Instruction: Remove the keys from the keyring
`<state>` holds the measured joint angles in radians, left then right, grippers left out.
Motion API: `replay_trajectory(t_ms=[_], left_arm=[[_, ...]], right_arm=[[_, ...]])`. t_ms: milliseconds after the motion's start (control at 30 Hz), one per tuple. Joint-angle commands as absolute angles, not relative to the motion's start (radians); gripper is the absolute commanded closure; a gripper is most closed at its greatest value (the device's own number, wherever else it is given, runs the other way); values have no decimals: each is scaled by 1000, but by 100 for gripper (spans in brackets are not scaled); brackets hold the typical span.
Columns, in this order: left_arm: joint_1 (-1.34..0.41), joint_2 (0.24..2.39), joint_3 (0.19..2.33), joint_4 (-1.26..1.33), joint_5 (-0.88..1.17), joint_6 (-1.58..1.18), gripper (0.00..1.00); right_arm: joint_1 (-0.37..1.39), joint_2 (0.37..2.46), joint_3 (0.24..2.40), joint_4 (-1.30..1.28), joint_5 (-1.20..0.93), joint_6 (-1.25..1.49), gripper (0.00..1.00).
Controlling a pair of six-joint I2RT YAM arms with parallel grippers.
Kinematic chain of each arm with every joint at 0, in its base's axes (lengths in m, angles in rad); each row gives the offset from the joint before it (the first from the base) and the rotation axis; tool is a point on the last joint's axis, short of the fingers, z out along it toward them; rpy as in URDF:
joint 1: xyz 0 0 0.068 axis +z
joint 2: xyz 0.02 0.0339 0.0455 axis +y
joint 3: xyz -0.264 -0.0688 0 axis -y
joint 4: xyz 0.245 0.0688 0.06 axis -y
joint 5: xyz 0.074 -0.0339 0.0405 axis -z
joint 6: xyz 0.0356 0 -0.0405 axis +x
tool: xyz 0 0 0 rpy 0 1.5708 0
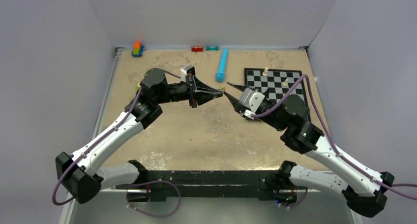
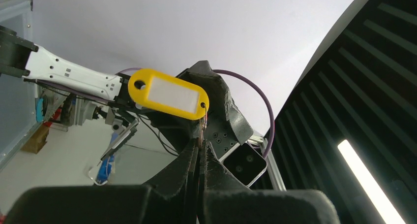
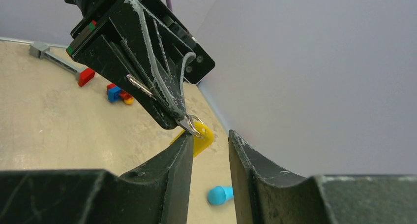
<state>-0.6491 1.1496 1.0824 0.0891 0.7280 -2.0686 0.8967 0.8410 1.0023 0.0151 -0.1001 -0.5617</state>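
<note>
One mottled beige table (image 1: 196, 130) between grey walls (image 1: 211, 12); above it, left tool (image 2: 200, 146) tight on keyring (image 3: 195, 125), right tool (image 3: 209, 135) spread.

Chessboard (image 1: 259, 81); blue tube (image 1: 222, 65); coloured toy blocks (image 1: 137, 49) beyond

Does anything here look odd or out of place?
Nothing looks spilled or broken. The left gripper pinches the ring in mid-air with a yellow tag on it, and a silver key shows in its fingers. The right gripper is open next to it.
</note>
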Motion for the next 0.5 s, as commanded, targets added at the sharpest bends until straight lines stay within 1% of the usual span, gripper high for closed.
replay_trajectory(t_ms=[0,167,367,467], left_arm=[[-646,1129,1106,132,732,-2080,100],[-647,1130,1107,135,736,-2081,100],[-647,1129,1104,137,734,-2082,100],[-647,1129,1107,137,735,-2082,100]], right_arm=[[902,853,1048,35,-120,-570,66],[901,850,1043,38,-121,-570,75],[901,850,1045,32,-124,-573,90],[902,849,1043,30,-127,-575,94]])
